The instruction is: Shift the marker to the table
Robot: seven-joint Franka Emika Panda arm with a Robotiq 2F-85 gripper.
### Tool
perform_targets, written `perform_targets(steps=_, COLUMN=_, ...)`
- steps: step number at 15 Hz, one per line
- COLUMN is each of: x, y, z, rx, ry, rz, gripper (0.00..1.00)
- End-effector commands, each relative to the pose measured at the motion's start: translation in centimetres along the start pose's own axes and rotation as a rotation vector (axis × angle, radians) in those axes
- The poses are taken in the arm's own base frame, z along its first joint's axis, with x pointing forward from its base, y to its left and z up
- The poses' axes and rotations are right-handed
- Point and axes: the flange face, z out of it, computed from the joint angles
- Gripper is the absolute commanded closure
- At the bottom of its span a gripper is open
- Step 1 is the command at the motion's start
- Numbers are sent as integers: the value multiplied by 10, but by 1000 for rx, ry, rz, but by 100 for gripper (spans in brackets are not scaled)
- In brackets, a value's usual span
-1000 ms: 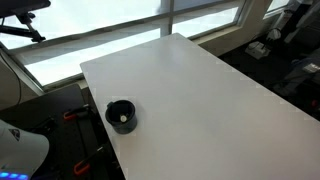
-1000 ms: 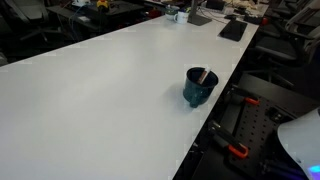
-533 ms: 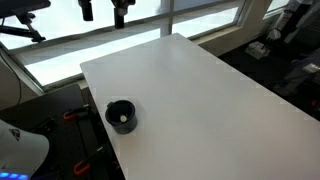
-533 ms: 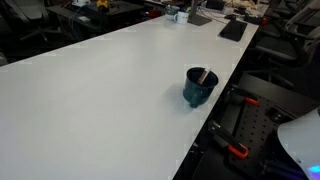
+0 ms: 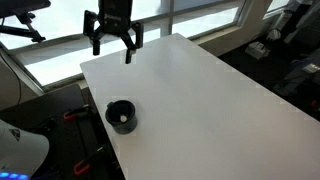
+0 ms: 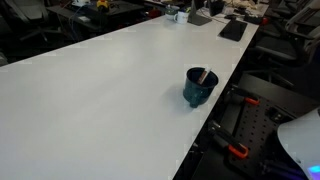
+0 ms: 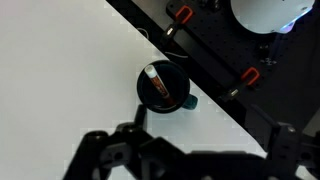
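The marker (image 7: 159, 85), whitish with a red-orange part, leans inside the round black cup (image 7: 163, 87). The cup stands near one edge of the white table (image 7: 60, 70). In both exterior views the cup (image 5: 121, 115) (image 6: 200, 86) is upright, and the marker shows inside it as a pale stick (image 6: 201, 76). My gripper (image 5: 112, 48) hangs open and empty above the far side of the table (image 5: 200, 100), well away from the cup. In the wrist view its dark fingers (image 7: 185, 145) spread wide below the cup.
Red clamps (image 7: 181, 14) and black framing lie beyond the table edge next to the cup. A white robot base (image 6: 300, 140) stands there too. A black flat pad (image 6: 232, 30) and small items sit at the table's far end. Windows run behind the table.
My gripper has come down into the exterior view from above and now hangs lower over the table's far side. The cup and marker have not moved.
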Motion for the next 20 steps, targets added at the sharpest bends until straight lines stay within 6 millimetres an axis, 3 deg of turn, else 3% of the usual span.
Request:
perform_targets(steps=1, x=-2, y=0, z=-3, rx=-3, ry=5, rz=2, gripper=0)
perform_targets(steps=4, x=-6, y=-4, z=-14, rx=-39, ry=15, rz=16, gripper=0)
perform_targets(steps=6, x=2, y=-1, z=-12, rx=-151, ry=-49, rz=-12, gripper=0)
perform_targets(steps=13, x=53, y=21, z=46, rx=-431, ry=-193, rz=-295, gripper=0)
perform_targets(steps=17, x=68, y=15, z=68, rx=-500, ry=-27, rz=-400, gripper=0)
perform_targets(steps=20, x=65, y=13, z=79, rx=-452, ry=102, rz=-412, gripper=0)
